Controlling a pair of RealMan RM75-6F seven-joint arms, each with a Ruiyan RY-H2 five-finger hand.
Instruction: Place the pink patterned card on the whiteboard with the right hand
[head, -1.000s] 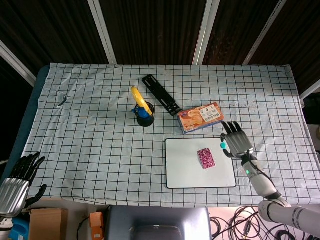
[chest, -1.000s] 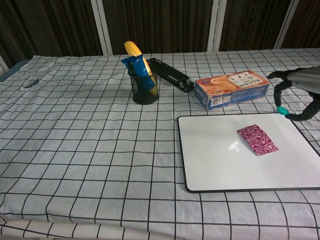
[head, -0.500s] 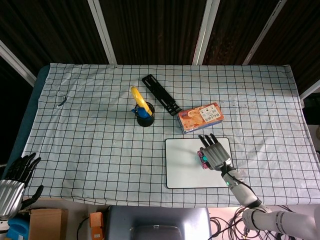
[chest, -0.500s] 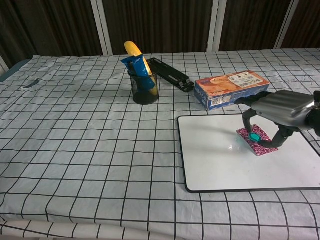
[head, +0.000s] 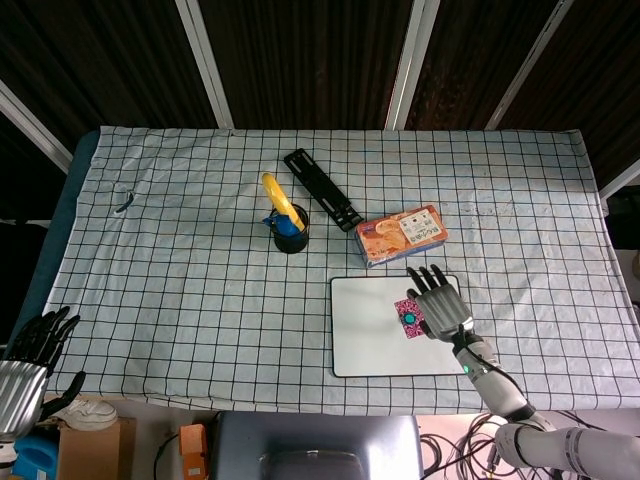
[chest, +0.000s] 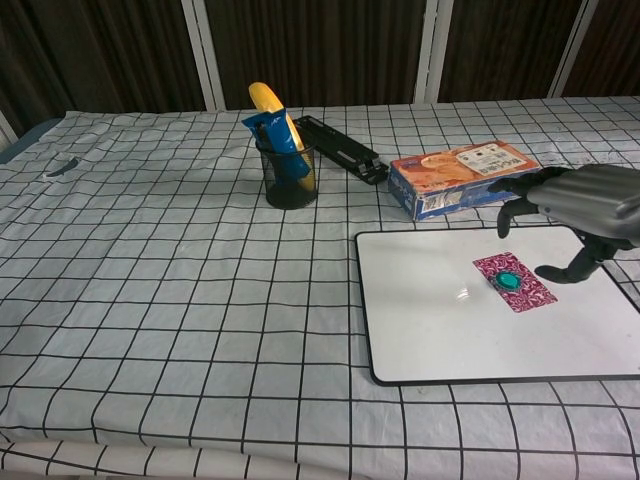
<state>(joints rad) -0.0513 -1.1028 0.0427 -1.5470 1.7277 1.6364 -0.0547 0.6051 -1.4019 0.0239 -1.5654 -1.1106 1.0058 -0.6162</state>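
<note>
The right hand (chest: 572, 205) is hovering over the far right part of the whiteboard (chest: 430, 330), palm down, fingers apart & holding nothing. In the chest view its thumb is reaching down toward the board just right of the pink card (chest: 514, 281); can't tell if the tip is touching. In the head view the right hand (head: 440, 292) is sitting just right of the card (head: 407, 305), w/ the forearm running back toward the table's near right corner.

The card is lying flat on the board, right of centre, w/ a small teal magnet (chest: 510, 281) sitting on top of it.

The left hand (head: 28, 355) is hanging off the near left edge of the table, fingers spread, holding nothing.

Behind the board a snack box (chest: 462, 177) is lying on the checked cloth (chest: 150, 260). Further left, a black mesh cup (chest: 290, 176) is holding a yellow & blue item, w/ a black clip bar (chest: 342, 149) beside it.
</note>
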